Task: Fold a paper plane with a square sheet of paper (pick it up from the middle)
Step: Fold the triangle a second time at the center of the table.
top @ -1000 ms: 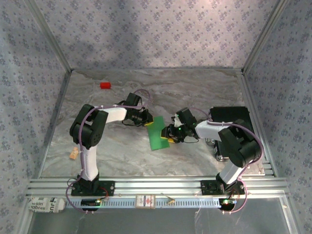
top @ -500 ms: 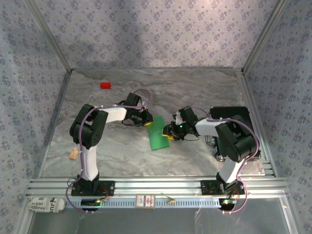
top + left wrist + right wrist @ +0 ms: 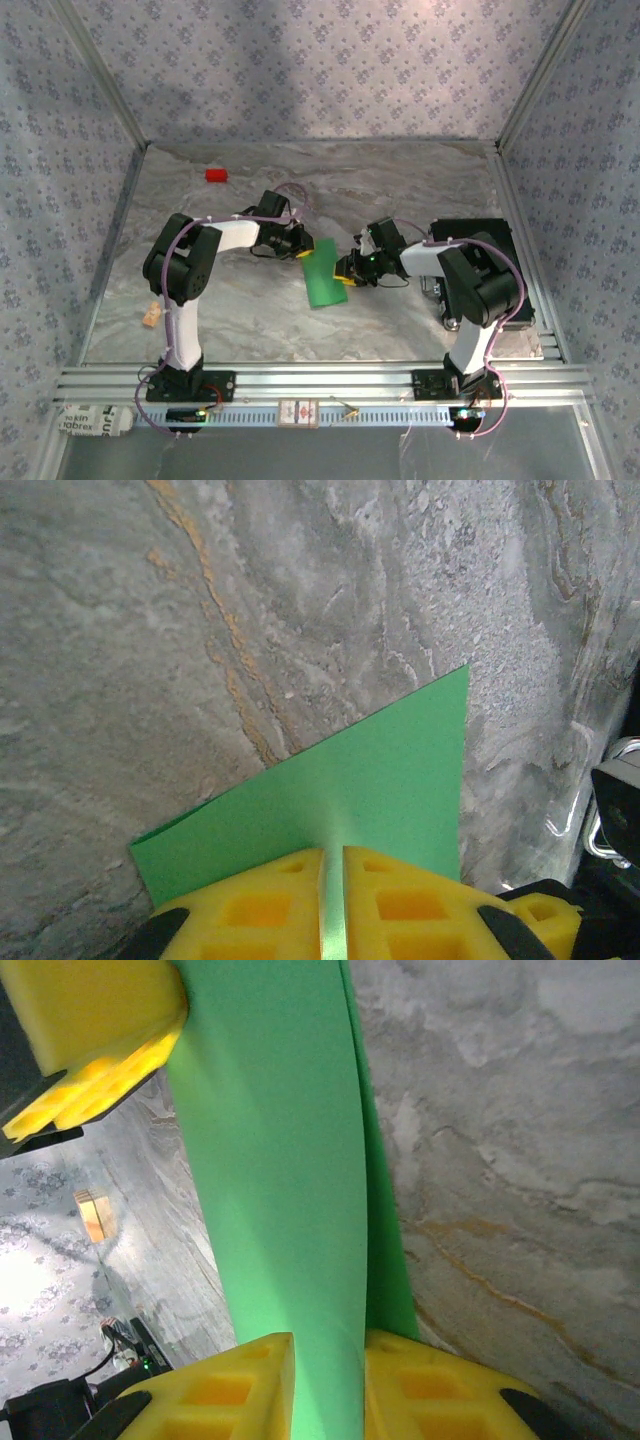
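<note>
The square sheet of paper (image 3: 323, 276) is bright green, folded over and lying on the marble table between both arms. My left gripper (image 3: 303, 250) is slightly open at its upper left edge; in the left wrist view the paper (image 3: 380, 780) shows through the thin slit of that gripper (image 3: 333, 905). My right gripper (image 3: 346, 271) is closing on the sheet's right edge. In the right wrist view the folded paper (image 3: 280, 1160) fills the gap of my right gripper (image 3: 330, 1390), closing on it. The left gripper's yellow fingers (image 3: 90, 1020) show at the top left there.
A small red block (image 3: 216, 175) lies at the far left of the table. A black box (image 3: 480, 238) sits at the right behind the right arm. A small wooden piece (image 3: 150, 316) lies near the left edge. Patterned walls enclose the table.
The right gripper's jaws have narrowed onto the paper's edge and the right arm has shifted slightly left. The left gripper and the sheet have hardly moved.
</note>
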